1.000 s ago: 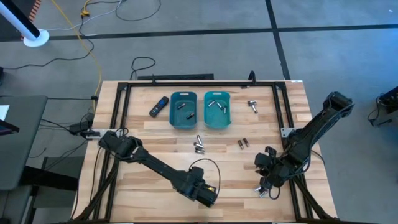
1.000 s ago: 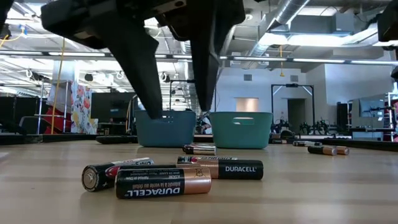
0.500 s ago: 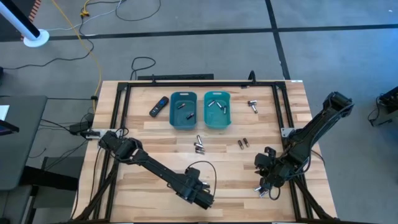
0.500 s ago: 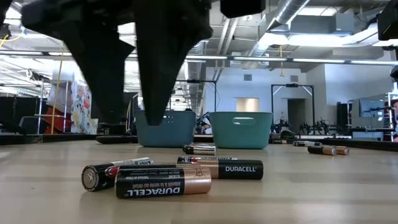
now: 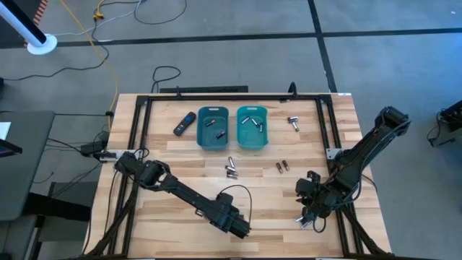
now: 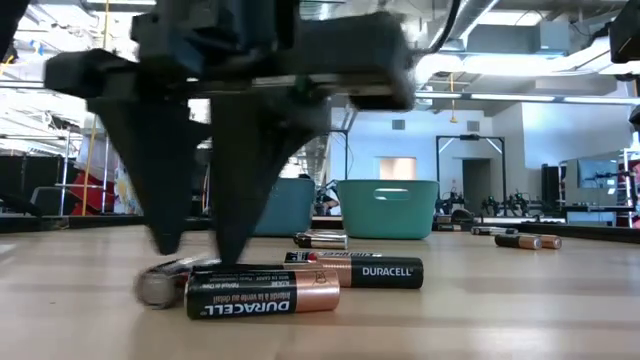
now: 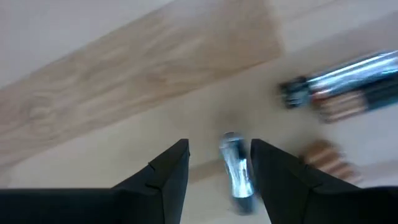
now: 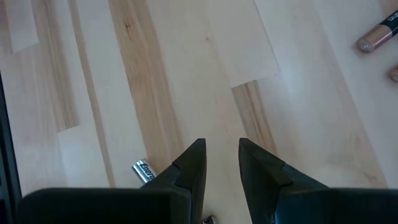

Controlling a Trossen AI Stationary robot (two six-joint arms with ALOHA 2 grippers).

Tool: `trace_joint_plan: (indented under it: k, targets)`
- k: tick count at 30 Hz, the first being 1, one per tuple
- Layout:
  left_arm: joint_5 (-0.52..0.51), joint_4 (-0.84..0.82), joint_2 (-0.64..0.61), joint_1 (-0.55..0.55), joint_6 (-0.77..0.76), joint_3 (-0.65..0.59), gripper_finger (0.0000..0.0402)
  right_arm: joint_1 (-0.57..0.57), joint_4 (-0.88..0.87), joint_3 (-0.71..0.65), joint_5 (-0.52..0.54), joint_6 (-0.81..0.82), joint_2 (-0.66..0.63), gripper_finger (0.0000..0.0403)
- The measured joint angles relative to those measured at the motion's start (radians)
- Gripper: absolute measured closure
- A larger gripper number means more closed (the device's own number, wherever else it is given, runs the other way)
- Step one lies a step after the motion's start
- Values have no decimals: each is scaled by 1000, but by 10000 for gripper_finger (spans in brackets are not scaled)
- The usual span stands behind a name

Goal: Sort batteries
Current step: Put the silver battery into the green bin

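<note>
My left gripper (image 5: 242, 230) stands open near the table's near edge, pointing down. Its two fingers sit on either side of a silvery battery (image 7: 235, 165) that lies on the wood, closer to one finger. In the low view the same gripper (image 6: 195, 255) has its tips almost at the table by that battery (image 6: 160, 285). Two copper-ended batteries (image 6: 262, 293) (image 6: 365, 271) lie just beside it. My right gripper (image 5: 310, 214) waits over the near right of the table, slightly open (image 8: 219, 155) and holding nothing. A small battery (image 8: 144, 170) lies beside one of its fingers.
Two teal bins (image 5: 213, 128) (image 5: 251, 128) stand at the far middle with batteries inside. A black remote (image 5: 185, 123) lies to their left. Loose batteries lie at the table's middle (image 5: 231, 167), right of middle (image 5: 281, 166) and far right (image 5: 294, 123).
My left gripper has come down toward the table, tipping and turning a little. Its open fingers now stand around the silvery battery by the near edge. The gap between the fingers looks unchanged, and the copper-ended batteries lie where they were.
</note>
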Motion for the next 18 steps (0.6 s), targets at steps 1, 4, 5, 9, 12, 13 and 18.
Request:
trace_joint_plan:
  k: [1, 4, 5, 9, 12, 13, 18]
  targets:
    - [17, 15, -1, 0, 3, -10, 235, 0, 1, 0, 0, -3, 0, 291]
    - [27, 81, -3, 0, 1, -42, 235, 0, 0, 0, 0, -5, 0, 291]
    - [28, 83, -2, 0, 0, -45, 235, 0, 0, 0, 0, -6, 0, 291]
    - [36, 109, -10, 0, -53, -84, 235, 0, -1, 0, 0, -8, 0, 291]
    - [62, 103, -12, 1, -79, -90, 235, 0, -1, 0, 0, -12, 0, 291]
    - [69, 102, -12, 1, -85, -91, 235, 0, 0, 0, 0, -19, 0, 291]
    - [71, 93, -10, -1, -130, -91, 235, 0, -1, 0, 0, -32, 0, 291]
